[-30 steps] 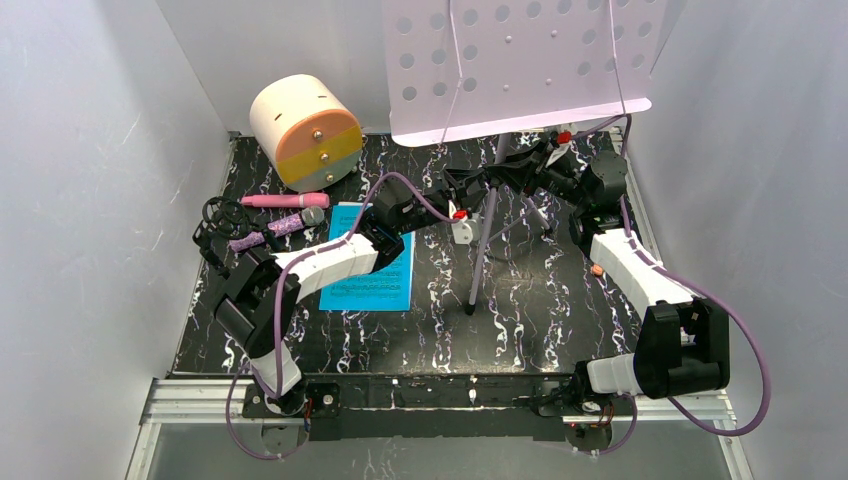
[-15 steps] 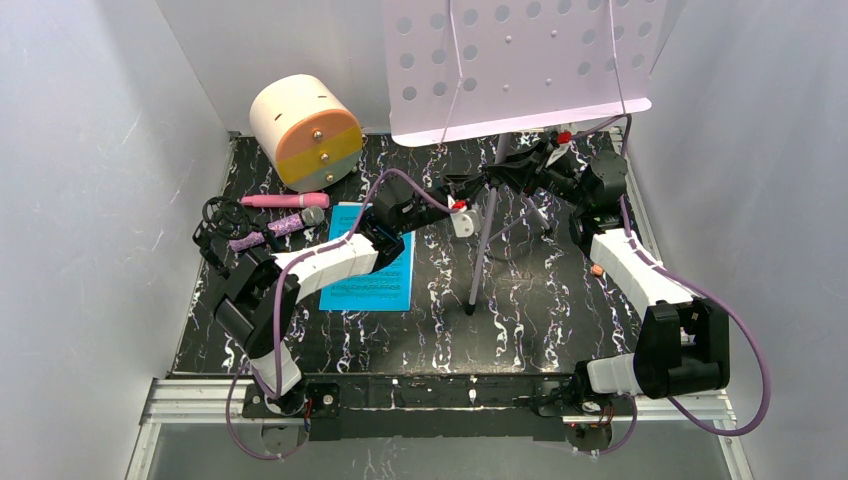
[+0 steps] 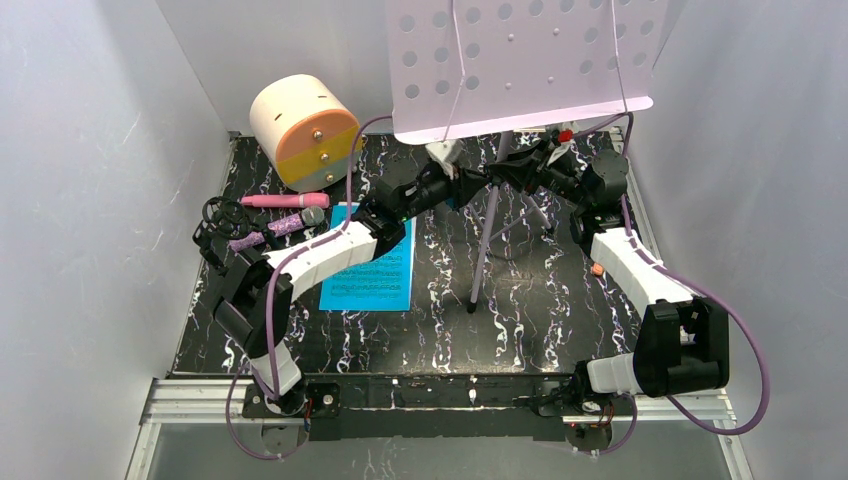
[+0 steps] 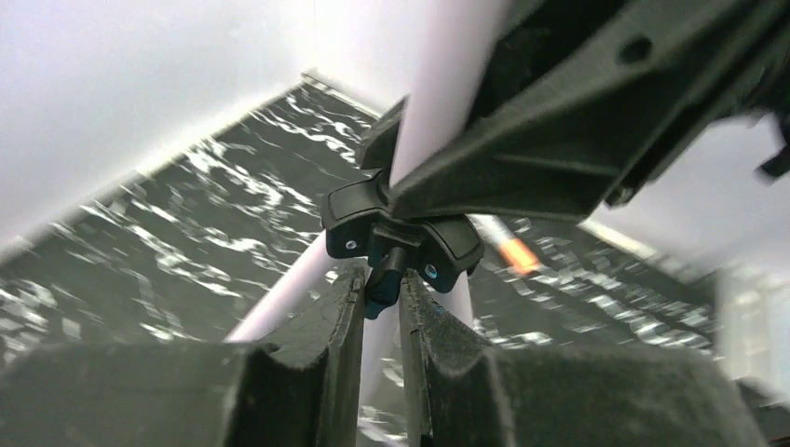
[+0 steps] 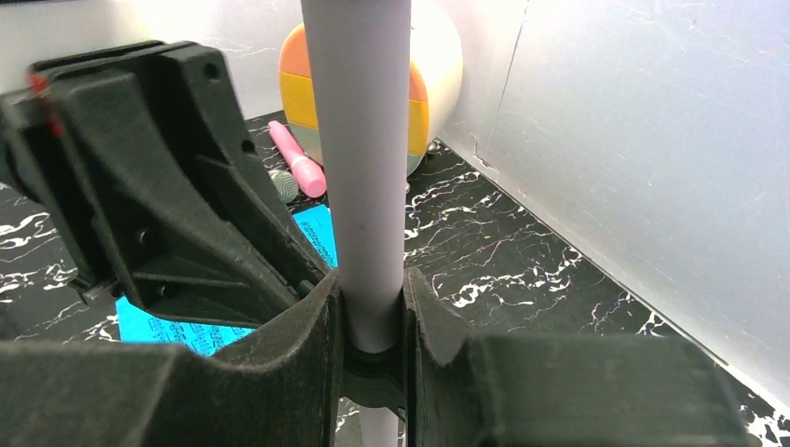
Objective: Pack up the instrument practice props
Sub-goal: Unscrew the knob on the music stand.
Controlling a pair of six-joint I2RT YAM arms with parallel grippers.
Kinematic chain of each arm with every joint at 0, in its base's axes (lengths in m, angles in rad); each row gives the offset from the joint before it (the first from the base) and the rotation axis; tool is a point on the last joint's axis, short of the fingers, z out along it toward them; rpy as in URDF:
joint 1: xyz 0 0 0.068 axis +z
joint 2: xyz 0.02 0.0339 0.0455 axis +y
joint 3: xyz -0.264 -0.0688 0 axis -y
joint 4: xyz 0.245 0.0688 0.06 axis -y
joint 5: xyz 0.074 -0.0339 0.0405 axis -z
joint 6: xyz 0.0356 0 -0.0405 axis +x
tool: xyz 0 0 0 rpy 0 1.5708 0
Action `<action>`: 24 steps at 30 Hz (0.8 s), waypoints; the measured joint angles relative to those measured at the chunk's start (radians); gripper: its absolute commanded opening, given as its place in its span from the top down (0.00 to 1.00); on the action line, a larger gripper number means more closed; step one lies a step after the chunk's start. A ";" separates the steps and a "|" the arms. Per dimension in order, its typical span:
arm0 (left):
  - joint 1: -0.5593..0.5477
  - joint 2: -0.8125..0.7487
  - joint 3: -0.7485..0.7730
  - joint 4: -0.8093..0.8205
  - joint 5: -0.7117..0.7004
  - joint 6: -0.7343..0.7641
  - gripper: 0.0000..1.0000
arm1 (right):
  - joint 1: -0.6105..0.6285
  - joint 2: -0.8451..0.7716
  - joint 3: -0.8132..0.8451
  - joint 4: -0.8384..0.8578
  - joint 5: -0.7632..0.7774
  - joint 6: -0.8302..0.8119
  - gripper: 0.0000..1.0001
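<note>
- Right hand (image 5: 373, 321) is clamped hard on the pole (image 5: 359, 140) of the lilac music rack (image 3: 520, 65), one finger on either side of the tube and both pressed against it.
- Over to the left hand (image 4: 382, 293): fingers nearly together, pinching the small clamp lever (image 4: 386, 272) that sticks down from the black collar (image 4: 349, 209) on the pole.
- From above, both hands meet at the pole just under the perforated panel, with the left coming in from the left side and the right from the right.
- The rack stands upright at the back of the desk (image 3: 560, 320), its thin legs splayed, one foot (image 3: 470, 308) planted mid-desk.
- Blue sheet-music page (image 3: 365, 285) lies flat on the desk, partly under the left forearm.
- Pink toy microphone (image 3: 283, 200) and purple silver-headed microphone (image 3: 290, 222) lie side by side at the left edge, with the thin black mic tripods (image 3: 222, 215) bunched just beside them.
- Cream cylinder box (image 3: 305, 130) sits on its side in the back-left corner, with its orange-and-yellow face towards the desk.
</note>
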 measured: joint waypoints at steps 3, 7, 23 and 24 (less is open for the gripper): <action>0.025 0.002 0.002 -0.010 0.000 -0.305 1.00 | 0.001 0.000 0.000 0.000 -0.005 0.001 0.99; 0.078 0.040 0.002 0.026 0.076 -0.756 1.00 | 0.002 0.000 0.000 0.000 -0.006 0.002 0.99; 0.115 0.048 -0.028 0.015 0.092 -1.179 0.53 | 0.002 0.000 0.002 -0.004 0.000 0.006 0.99; 0.115 0.034 -0.024 -0.019 0.079 -1.134 0.50 | 0.002 0.000 0.002 -0.004 0.000 0.006 0.99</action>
